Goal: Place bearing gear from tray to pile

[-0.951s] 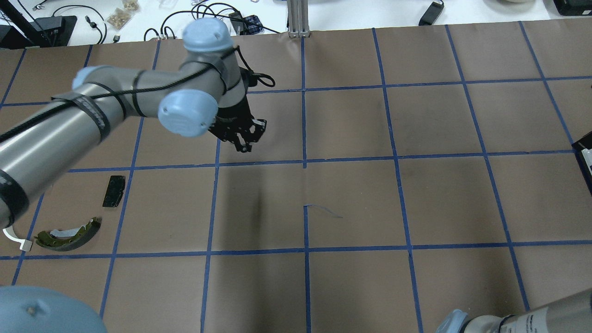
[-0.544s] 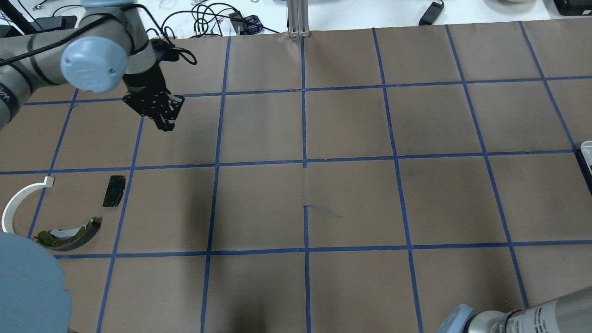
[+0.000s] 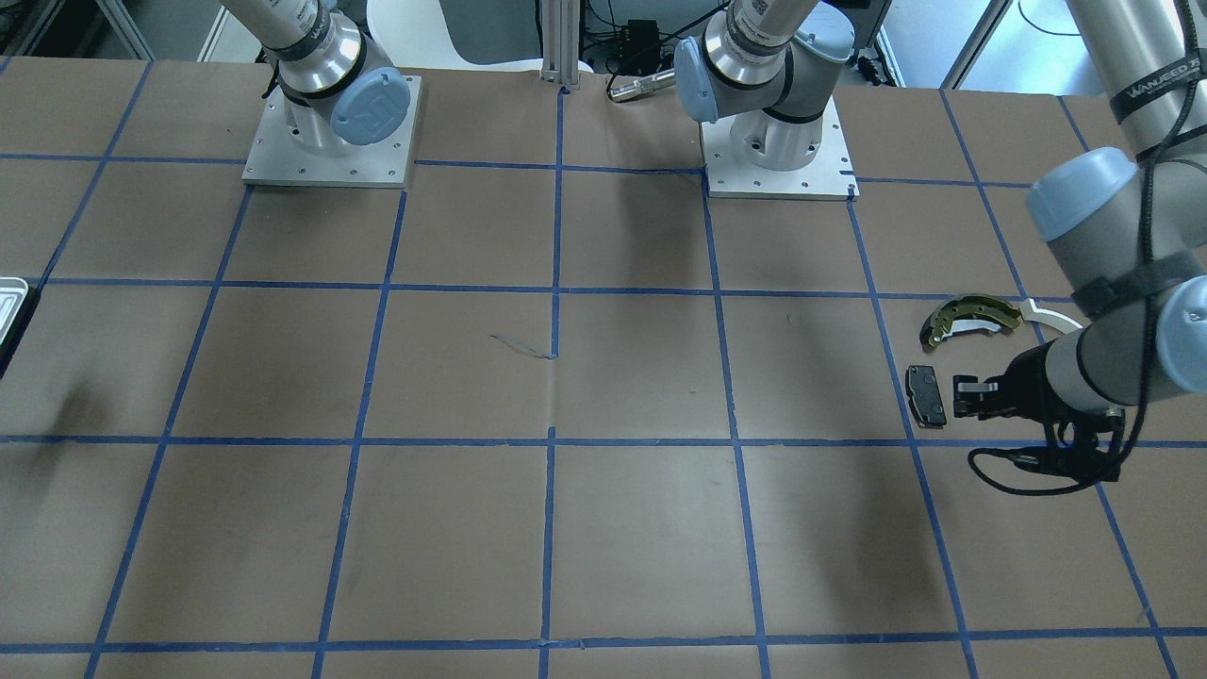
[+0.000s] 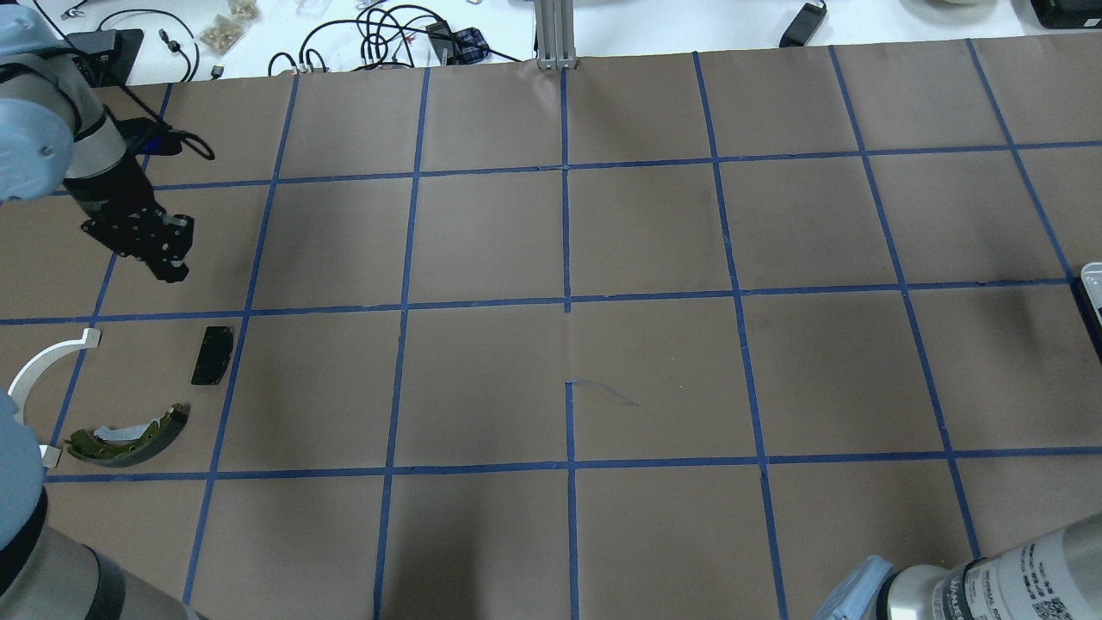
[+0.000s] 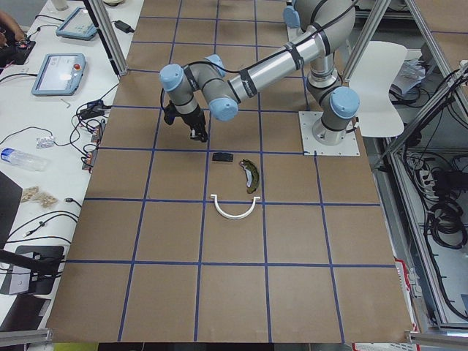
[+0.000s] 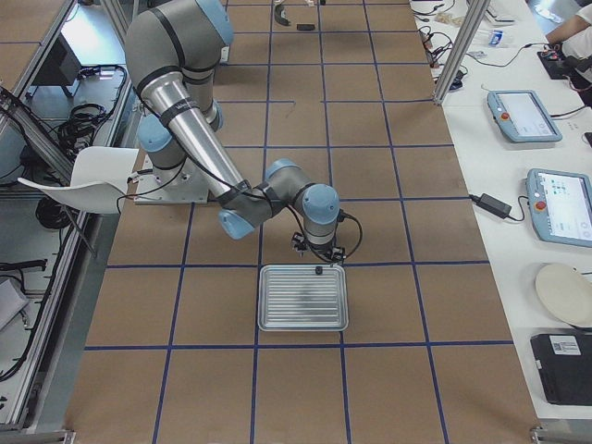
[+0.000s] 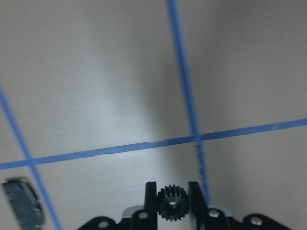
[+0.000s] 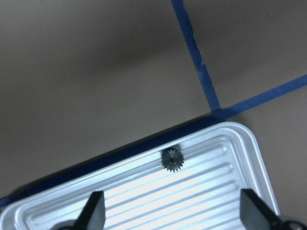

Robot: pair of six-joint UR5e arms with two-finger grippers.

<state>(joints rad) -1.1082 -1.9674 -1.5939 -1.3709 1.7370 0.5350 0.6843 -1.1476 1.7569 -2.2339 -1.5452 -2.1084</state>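
My left gripper (image 7: 171, 190) is shut on a small black toothed bearing gear (image 7: 171, 205). It hangs above the table just beyond the pile (image 4: 170, 258), close to the black pad (image 4: 212, 355). The pile also holds the olive-gold brake shoe (image 4: 129, 437) and the white arc strip (image 4: 39, 370). My right gripper (image 8: 172, 213) is open, fingers wide apart, above the silvery tray (image 8: 230, 158). A second black gear (image 8: 172, 159) lies in the tray by its rim. The side view shows the right gripper (image 6: 317, 254) at the tray's far edge (image 6: 303, 298).
The table is brown paper with a blue tape grid. The tray's corner shows at the overhead view's right edge (image 4: 1092, 284). Cables and small items lie on the white bench (image 4: 387, 30) beyond the table. An aluminium post (image 4: 555, 34) stands at the far edge.
My left arm has swung left from the table's far middle toward the pile, gripper still shut. The white arc strip, hidden before by the arm, now shows.
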